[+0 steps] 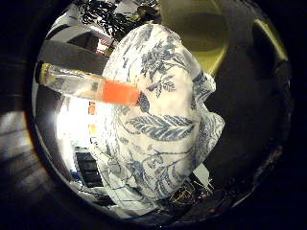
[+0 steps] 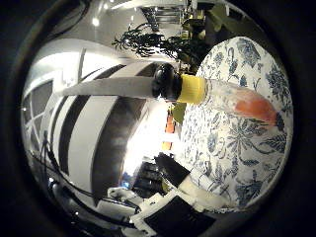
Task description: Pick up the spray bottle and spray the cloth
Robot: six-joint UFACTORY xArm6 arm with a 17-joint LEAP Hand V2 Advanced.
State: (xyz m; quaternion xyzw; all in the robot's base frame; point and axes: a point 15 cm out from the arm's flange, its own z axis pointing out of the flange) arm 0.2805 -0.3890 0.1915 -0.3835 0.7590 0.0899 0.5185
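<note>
A clear spray bottle point(image 2: 224, 95) with an orange label, a yellow collar point(image 2: 192, 89) and a black spray head point(image 2: 165, 81) stands with its base on a white cloth point(image 1: 163, 124) printed with blue flowers. The cloth is bunched and fills much of both palm views. The bottle's neck and head stick out past the cloth's edge against the room behind. My right hand point(image 2: 173, 210) shows as white and black parts beside the cloth's edge. Its fingers reach out fairly straight, apart from the bottle, with nothing held.
An olive-green rounded object point(image 1: 204, 33) sits beside the cloth, with a dark surface point(image 1: 244, 110) around it. Beyond the bottle are a striped grey and black wall point(image 2: 94, 133), a dark plant point(image 2: 143, 44) and ceiling lights.
</note>
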